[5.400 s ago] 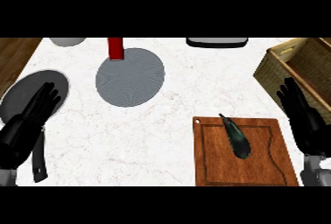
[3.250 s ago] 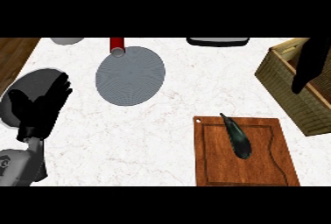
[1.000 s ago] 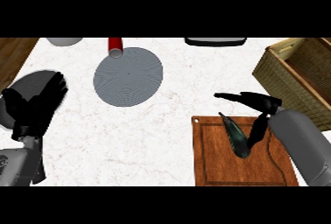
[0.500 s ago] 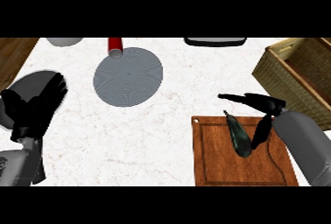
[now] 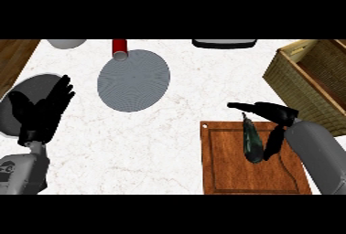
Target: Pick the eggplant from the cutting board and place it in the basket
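A dark, slender eggplant lies lengthwise on the reddish wooden cutting board at the lower right of the frame. The right hand arches over it, fingers spread and grasping nothing, one finger reaching down along its right side. The woven basket sits at the right edge, well apart. The left hand rests released at the left edge. White marbled desk lies bare between board and grey oval plate.

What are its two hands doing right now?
Left hand: open, resting, holding nothing.
Right hand: open, fingers spread around the dark elongated eggplant, not gripping it.
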### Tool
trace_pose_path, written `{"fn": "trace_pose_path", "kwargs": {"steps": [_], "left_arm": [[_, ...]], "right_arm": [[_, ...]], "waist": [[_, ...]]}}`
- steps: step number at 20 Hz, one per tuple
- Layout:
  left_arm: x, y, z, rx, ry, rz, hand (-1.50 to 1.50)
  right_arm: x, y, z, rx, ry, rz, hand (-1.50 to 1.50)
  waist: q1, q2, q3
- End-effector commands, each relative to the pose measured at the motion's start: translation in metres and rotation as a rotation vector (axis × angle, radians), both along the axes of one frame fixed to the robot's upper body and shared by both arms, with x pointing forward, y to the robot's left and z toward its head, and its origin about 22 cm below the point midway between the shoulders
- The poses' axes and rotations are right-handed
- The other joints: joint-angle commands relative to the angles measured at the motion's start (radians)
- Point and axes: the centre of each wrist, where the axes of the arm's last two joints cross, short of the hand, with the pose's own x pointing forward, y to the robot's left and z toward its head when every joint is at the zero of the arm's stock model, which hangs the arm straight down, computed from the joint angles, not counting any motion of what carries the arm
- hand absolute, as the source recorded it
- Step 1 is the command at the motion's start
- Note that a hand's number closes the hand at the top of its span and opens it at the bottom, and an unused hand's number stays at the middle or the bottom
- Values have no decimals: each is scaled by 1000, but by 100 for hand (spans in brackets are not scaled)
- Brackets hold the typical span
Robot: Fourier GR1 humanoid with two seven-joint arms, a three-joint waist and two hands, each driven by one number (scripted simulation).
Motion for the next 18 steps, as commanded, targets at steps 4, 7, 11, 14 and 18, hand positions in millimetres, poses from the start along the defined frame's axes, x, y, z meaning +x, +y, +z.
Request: {"fn": "trace_pose_path", "kwargs": {"steps": [4, 7, 11, 14, 18], "left_arm": [[-14, -8, 14, 3, -18, 2, 0], [-7, 9, 10, 9, -5, 5, 0], [-9, 1, 3, 5, 8, 7, 0], [-13, 6, -18, 18, -8, -4, 0], [7, -14, 8, 10, -9, 16, 0]], "right_arm": [[-13, -7, -15, -3, 25, 46, -150], [-11, 22, -20, -32, -11, 69, -150], [-10, 29, -13, -89, -23, 180, 150], [-24, 42, -38, -68, -41, 171, 150], [-33, 24, -37, -82, -48, 179, 150]], "waist": [[4, -1, 0], [2, 0, 0], [2, 0, 0], [0, 1, 0], [-5, -1, 0]]}}
